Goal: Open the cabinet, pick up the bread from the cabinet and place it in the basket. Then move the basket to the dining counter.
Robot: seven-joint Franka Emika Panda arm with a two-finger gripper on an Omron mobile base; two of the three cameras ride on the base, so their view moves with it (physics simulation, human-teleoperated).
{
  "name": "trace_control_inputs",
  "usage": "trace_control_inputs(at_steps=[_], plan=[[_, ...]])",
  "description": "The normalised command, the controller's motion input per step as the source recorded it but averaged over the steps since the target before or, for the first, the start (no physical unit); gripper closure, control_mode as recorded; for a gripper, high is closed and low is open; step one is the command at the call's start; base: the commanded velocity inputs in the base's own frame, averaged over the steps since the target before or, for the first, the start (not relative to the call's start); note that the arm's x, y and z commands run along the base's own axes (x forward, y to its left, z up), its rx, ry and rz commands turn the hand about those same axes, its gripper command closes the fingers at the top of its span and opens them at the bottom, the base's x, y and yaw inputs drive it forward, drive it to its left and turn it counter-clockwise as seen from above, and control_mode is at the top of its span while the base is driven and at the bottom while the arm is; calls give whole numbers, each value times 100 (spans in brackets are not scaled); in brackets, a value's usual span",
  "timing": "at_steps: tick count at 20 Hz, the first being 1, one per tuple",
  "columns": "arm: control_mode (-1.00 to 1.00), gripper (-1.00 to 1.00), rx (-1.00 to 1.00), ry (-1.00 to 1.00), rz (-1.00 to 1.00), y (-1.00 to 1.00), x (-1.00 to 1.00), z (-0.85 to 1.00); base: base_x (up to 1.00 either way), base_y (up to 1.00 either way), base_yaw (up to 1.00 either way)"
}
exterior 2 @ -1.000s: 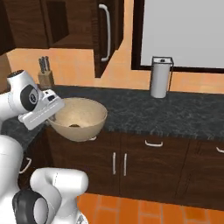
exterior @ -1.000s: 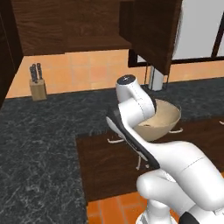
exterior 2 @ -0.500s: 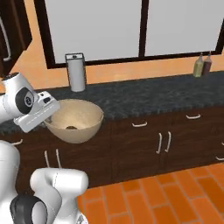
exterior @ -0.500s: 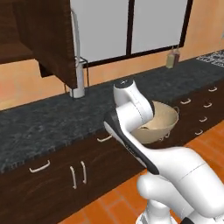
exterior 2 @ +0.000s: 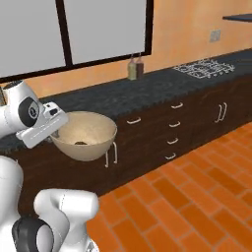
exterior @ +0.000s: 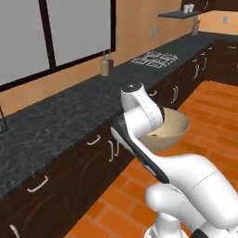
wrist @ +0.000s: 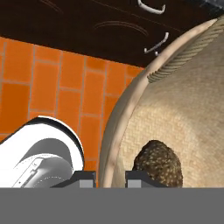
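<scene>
You have the basket off the floor, the tool clamped on its rim, one finger inside and one outside. The bread lies at the basket's bottom. Beyond the basket runs the black tabletop, bottles standing on it.

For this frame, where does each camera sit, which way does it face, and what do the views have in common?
Left base view: behind the arm's left, facing forward and down over the black countertop; the white arm rises lower right, carrying the basket.
Right base view: behind its right; arm at lower left, basket held above the brick floor.
Hand view: on the hand, along the gripper, shut on the basket's rim; bread inside.
Shared: the basket.
</scene>
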Motion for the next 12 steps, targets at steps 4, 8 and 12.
trace_control_inputs(at_steps=[4, 8, 12], plan=[[100, 100, 0, 0, 0, 0, 0, 0, 55, -37, -63], [100, 100, 0, 0, 0, 0, 0, 0, 43, -29, -66], [100, 100, 0, 0, 0, 0, 0, 0, 43, 12, -68]])
